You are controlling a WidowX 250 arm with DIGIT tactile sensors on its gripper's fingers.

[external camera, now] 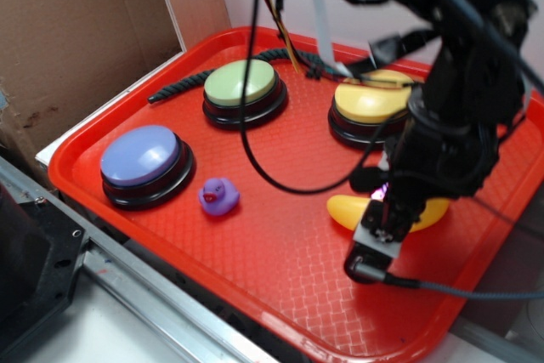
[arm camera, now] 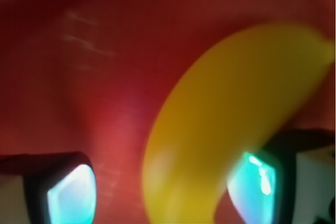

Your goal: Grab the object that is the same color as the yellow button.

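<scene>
The yellow banana (external camera: 344, 210) lies on the red tray (external camera: 280, 278), just in front of the yellow button (external camera: 371, 99) and to the right of the small purple duck (external camera: 218, 196). The gripper (external camera: 384, 220) is down over the banana's middle, hiding part of it. In the wrist view the jaws stand apart, 1 pad (arm camera: 71, 195) clear on the left over bare tray, the other pad (arm camera: 260, 182) just beside the blurred banana (arm camera: 226, 129), which sits between them; contact cannot be told. A green button (external camera: 241, 84) and a blue-purple button (external camera: 140, 155) sit further left on the tray
</scene>
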